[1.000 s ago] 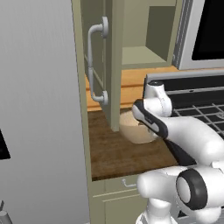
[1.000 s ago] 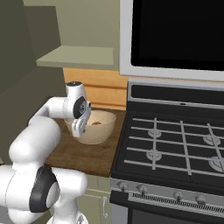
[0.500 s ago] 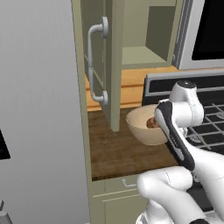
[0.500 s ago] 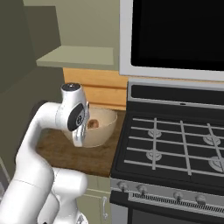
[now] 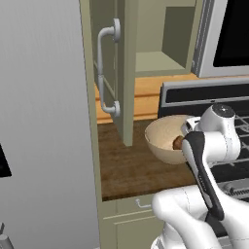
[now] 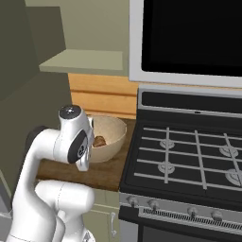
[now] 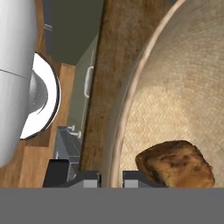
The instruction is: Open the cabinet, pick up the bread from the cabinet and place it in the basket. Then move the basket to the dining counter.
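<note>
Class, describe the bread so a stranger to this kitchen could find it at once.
Start at the black stove; left of it is a short dark wood worktop with a round tan basket. The bread is the small brown crusty chunk inside it.

Bread inside basket

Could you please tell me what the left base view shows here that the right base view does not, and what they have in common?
Left base view alone: the cabinet's open door with its silver handle, and a tall grey panel at the left.

Right base view alone: the stove's front knobs.

Both: the basket on the wooden worktop, the brown bread lying inside the basket, and the white arm at the basket's rim.
</note>
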### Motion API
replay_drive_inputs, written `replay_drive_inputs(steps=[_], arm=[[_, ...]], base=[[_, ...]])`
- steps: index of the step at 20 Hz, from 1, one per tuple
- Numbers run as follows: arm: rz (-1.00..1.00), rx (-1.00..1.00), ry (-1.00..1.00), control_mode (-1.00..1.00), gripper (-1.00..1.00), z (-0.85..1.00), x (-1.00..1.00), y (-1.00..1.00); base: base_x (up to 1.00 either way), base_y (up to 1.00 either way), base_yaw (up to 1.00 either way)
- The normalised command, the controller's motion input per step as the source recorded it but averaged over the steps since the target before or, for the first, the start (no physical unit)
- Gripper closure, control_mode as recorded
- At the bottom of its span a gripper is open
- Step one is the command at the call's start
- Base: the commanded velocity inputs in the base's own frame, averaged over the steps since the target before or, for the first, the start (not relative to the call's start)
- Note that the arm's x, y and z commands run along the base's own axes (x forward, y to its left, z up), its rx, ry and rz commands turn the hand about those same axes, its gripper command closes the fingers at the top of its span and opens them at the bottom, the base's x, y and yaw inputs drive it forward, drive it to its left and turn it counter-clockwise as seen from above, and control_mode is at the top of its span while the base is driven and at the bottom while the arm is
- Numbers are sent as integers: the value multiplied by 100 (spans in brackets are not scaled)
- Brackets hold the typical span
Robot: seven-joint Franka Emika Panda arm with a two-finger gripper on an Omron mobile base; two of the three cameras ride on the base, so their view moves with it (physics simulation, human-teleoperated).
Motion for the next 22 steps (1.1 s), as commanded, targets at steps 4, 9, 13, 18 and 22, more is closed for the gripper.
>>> replay_drive_inputs(steps=[4,9,13,18,22], arm=[[0,0,0,-100,100,0,0,0],[0,0,0,-100,100,0,-1,0],[0,0,0,100,100,0,-19,0],[0,0,0,100,100,0,0,0],[0,0,0,100,100,0,0,0]], base=[[0,0,0],[0,0,0],[-75,-25,0],[-99,-49,-2],[-19,12,-72]])
